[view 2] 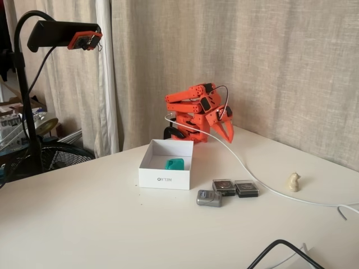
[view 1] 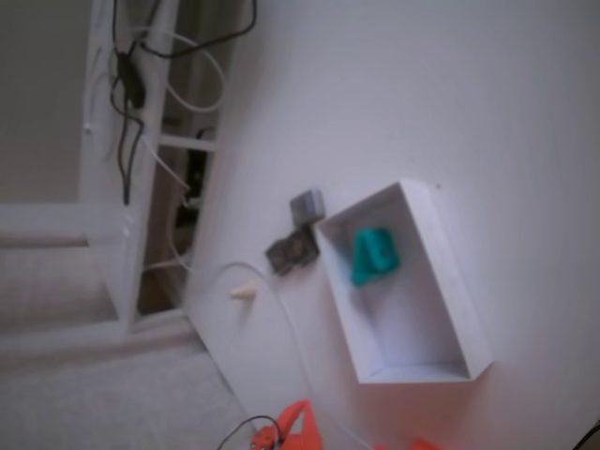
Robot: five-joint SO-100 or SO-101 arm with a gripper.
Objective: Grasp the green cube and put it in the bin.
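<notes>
The white table (view 2: 84,224) has wide bare stretches in both fixed views, most of all in front of the box and to its left in the view that faces the arm; in the other fixed view its left edge runs diagonally past a white window frame (view 1: 112,187) hung with dark cables (view 1: 127,94). The bin (view 2: 164,178), a shallow white box with thin upright walls, stands near the middle of the table, in front of the orange arm (view 2: 193,109) and apart from it. Inside the bin lies the green cube (view 2: 174,163), a small teal block with rounded edges, resting on the floor of the box toward its near end as seen from the front; in the other fixed view the cube (view 1: 373,254) sits in the upper part of the bin (view 1: 459,281), near one long wall. Just beside the bin's right front corner are a small grey block (view 2: 209,198) and two dark square pieces (view 2: 235,187) side by side. A white cable (view 2: 252,171) curves from the arm across the table, passing near a small cream figure (view 2: 293,181). The arm is folded back behind the bin, its gripper (view 2: 224,130) pointing down, holding nothing, its fingers fully closed. A black lamp-like stand (view 2: 25,95) carries a camera at the left.
</notes>
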